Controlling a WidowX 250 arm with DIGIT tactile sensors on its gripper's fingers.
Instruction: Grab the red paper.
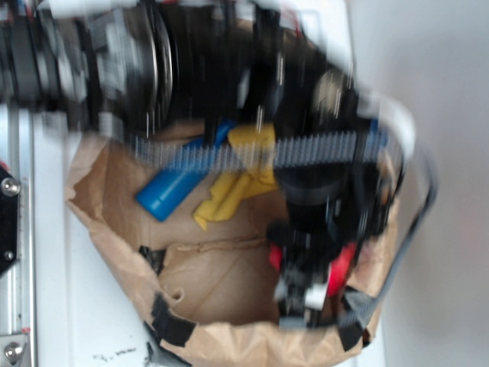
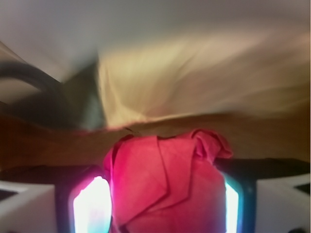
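Red paper (image 2: 163,187): bright red, pinker where lit, plain. Fingers (image 2: 92,206) on both sides glow white with a cyan edge. Gripper (image 1: 306,287): black with white tips, red showing on both sides. Bottle (image 1: 170,191): solid blue. Cloth (image 1: 233,187): yellow. Bag (image 1: 221,283): tan-brown kraft paper with black tape patches on the rim. Table (image 1: 69,306): white.

We see a lab-style robot bench: a white tabletop (image 1: 69,306) with a bolted aluminium rail (image 1: 17,252) at nine o'clock, a plain white wall (image 1: 451,115) at three o'clock, and a taped brown paper bag (image 1: 221,283) as a makeshift work tray at centre.
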